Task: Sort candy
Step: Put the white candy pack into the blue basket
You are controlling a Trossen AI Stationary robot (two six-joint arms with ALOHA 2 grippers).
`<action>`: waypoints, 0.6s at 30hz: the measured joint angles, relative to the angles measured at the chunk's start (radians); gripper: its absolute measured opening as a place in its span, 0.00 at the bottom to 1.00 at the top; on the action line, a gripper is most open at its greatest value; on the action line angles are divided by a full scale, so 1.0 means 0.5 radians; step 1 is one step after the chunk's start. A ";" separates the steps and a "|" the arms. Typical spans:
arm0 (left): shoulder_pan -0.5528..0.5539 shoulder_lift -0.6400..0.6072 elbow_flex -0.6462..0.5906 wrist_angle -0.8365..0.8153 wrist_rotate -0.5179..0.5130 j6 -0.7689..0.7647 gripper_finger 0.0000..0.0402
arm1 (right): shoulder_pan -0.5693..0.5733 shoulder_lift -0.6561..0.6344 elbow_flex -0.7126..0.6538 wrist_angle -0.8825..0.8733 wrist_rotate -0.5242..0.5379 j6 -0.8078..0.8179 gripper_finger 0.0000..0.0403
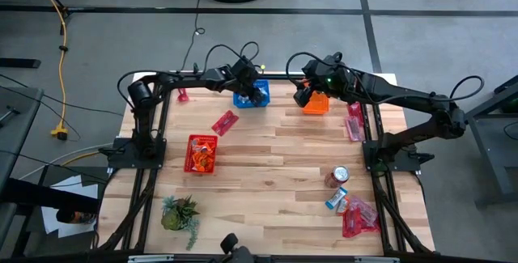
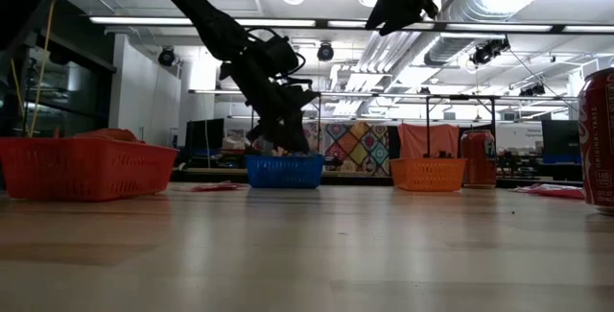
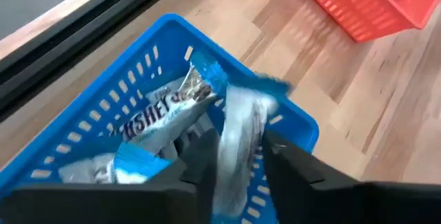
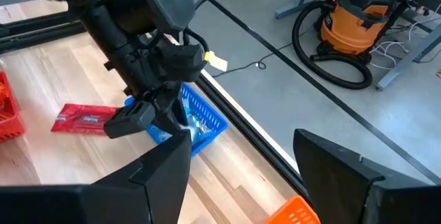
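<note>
— Where's the candy?
— A blue-and-white bar (image 3: 238, 131) stands between my left fingers (image 3: 200, 158) over the blue basket (image 3: 103, 107); whether they pinch it, I cannot tell.
— Your right fingers (image 4: 358, 176)?
— Partly open above the orange basket (image 1: 316, 103) on the worktop (image 1: 275, 166).

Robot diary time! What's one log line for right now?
left gripper: over blue mesh basket, blue-and-white wrapped candy bar between fingers | right gripper: open, above orange mesh basket

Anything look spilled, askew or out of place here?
Nothing spilled. Unsorted candy lies loose on the table: a red packet beside the blue basket and a pile near the soda can.
</note>
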 joint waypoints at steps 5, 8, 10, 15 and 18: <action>0.002 -0.110 -0.001 -0.041 -0.001 -0.010 0.44 | 0.000 0.000 0.000 0.000 0.000 -0.008 0.62; 0.028 -0.239 -0.001 -0.070 0.009 -0.009 0.52 | 0.000 0.000 0.000 0.000 -0.001 -0.036 0.62; 0.052 -0.356 -0.001 -0.097 0.011 -0.013 0.55 | 0.000 0.000 0.000 -0.008 -0.029 -0.042 0.62; 0.121 -0.732 -0.013 -0.344 0.203 -0.027 0.56 | 0.003 -0.002 0.000 -0.179 -0.603 0.033 0.62; 0.110 -0.983 -0.111 -0.298 0.227 -0.074 0.56 | 0.060 -0.002 0.000 -0.359 -1.081 0.227 0.62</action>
